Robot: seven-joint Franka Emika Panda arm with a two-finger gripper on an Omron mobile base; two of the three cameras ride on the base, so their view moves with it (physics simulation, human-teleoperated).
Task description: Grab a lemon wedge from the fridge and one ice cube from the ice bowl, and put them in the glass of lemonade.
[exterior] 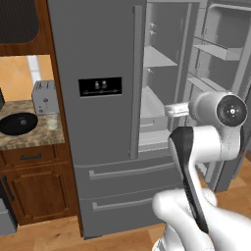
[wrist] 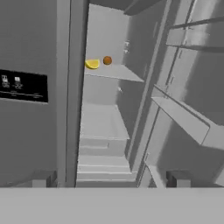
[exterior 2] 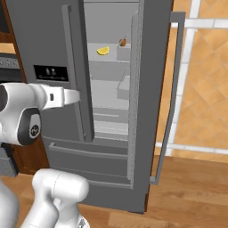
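The grey steel fridge (exterior: 98, 54) stands with its right door (exterior 2: 153, 80) swung open and its left door shut. The lemon wedge (exterior 2: 103, 50) lies on an upper shelf inside, bright yellow (wrist: 92, 64), beside a small orange ball (wrist: 107, 60). My gripper (wrist: 109, 181) is open and holds nothing; it hovers in front of the opening, below the wedge's shelf and well short of it. The ice bowl (exterior: 18, 123) is a black dish on the counter left of the fridge. Any ice cube in it is too small to make out. The glass of lemonade is on the counter just right of the bowl.
A grey toaster (exterior: 45, 97) stands behind the bowl on the stone counter (exterior: 46, 132). The open door's bins (exterior: 215, 51) jut out on the right of the opening, and its long handle (exterior 2: 171, 89) faces outward. Two drawers (exterior: 125, 171) sit below.
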